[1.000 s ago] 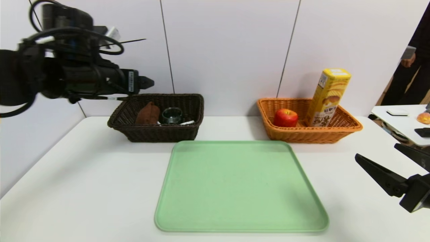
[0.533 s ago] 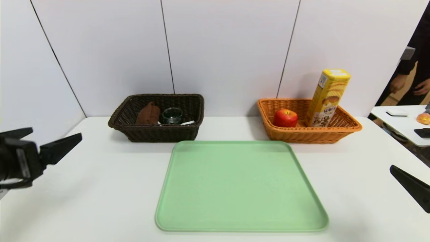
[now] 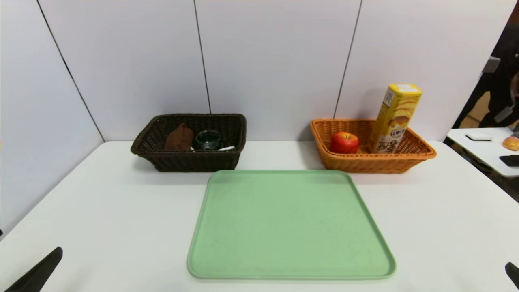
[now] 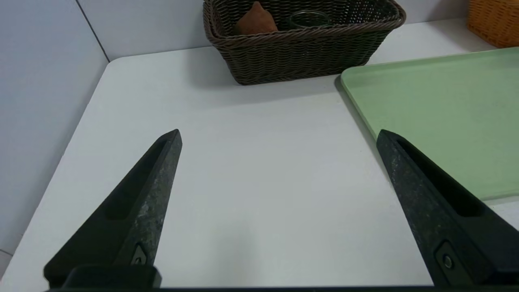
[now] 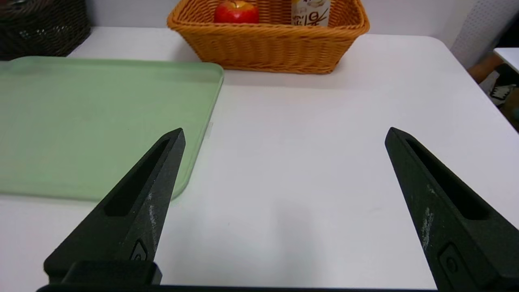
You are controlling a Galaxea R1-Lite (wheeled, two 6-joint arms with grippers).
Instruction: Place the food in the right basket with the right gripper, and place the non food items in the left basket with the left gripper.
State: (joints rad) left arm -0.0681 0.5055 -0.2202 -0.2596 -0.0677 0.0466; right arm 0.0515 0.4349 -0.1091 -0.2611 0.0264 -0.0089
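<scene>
The yellow snack box standing in the orange basket carries dark Korean lettering, too small to read. No other text shows anywhere.

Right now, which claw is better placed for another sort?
Neither: the green tray is bare. Left claw and right claw hang open at the table's near corners.
</scene>
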